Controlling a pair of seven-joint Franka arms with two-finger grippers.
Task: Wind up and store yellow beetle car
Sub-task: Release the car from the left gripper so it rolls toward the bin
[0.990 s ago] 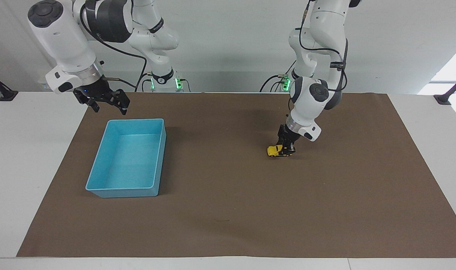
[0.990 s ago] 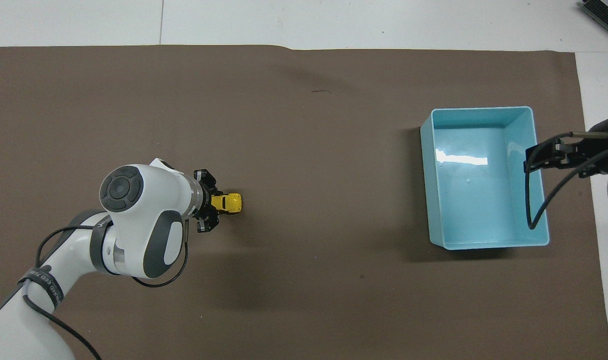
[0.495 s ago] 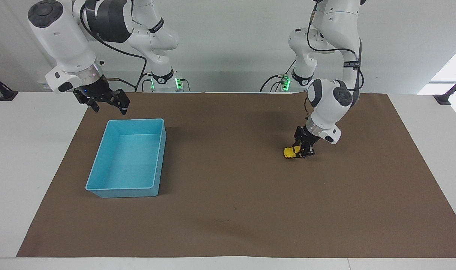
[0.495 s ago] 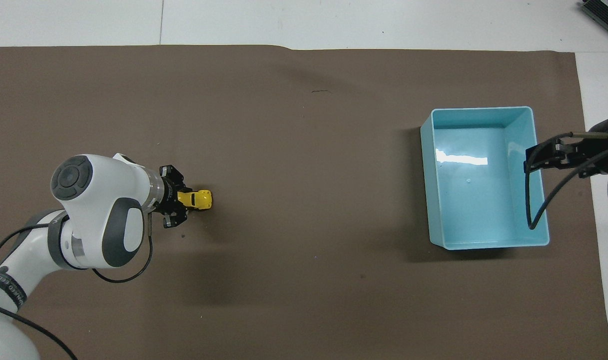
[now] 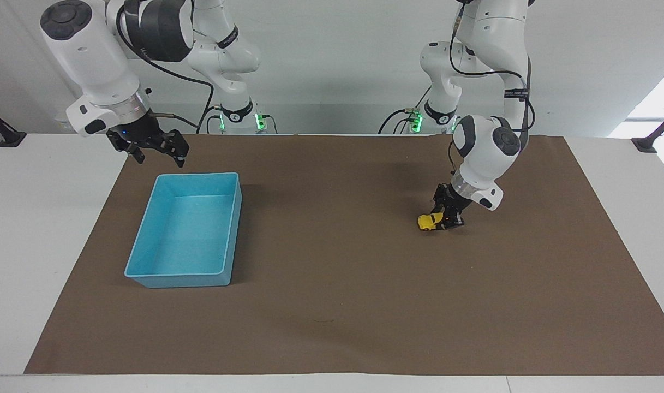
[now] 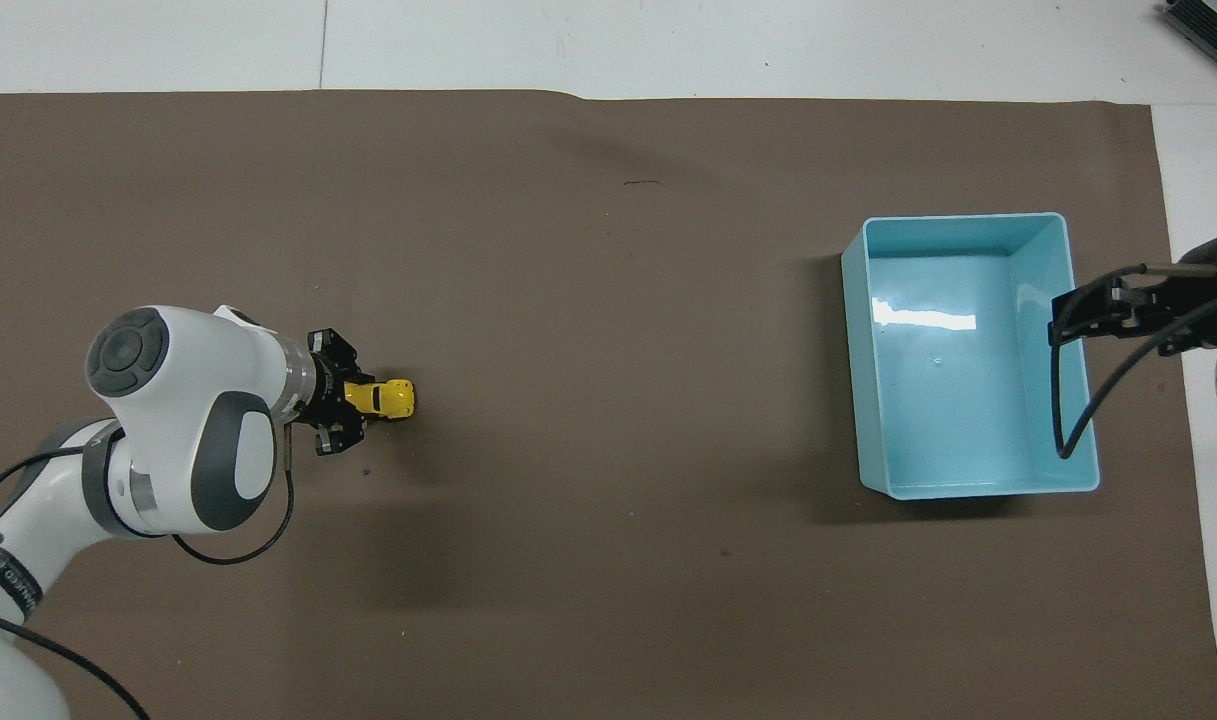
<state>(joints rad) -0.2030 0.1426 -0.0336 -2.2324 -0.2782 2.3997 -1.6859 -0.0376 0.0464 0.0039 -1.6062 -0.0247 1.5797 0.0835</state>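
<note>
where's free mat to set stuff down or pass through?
Bare brown mat between the blue bin and the yellow beetle car, and nearer the mat's edge farthest from the robots. Crowded only at the car, between the jaws of the left gripper; the right gripper waits over the bin's edge.

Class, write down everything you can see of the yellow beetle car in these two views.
The yellow beetle car is a tiny, glossy, bright yellow toy with a rounded body; it looks like plastic or painted metal. It sits low on the brown mat, toward the left arm's end of the table, well apart from the blue bin. The left end effector is opening around its rear, so only the front part shows, pointing toward the bin's end. Whether its wheels touch the mat cannot be told.
</note>
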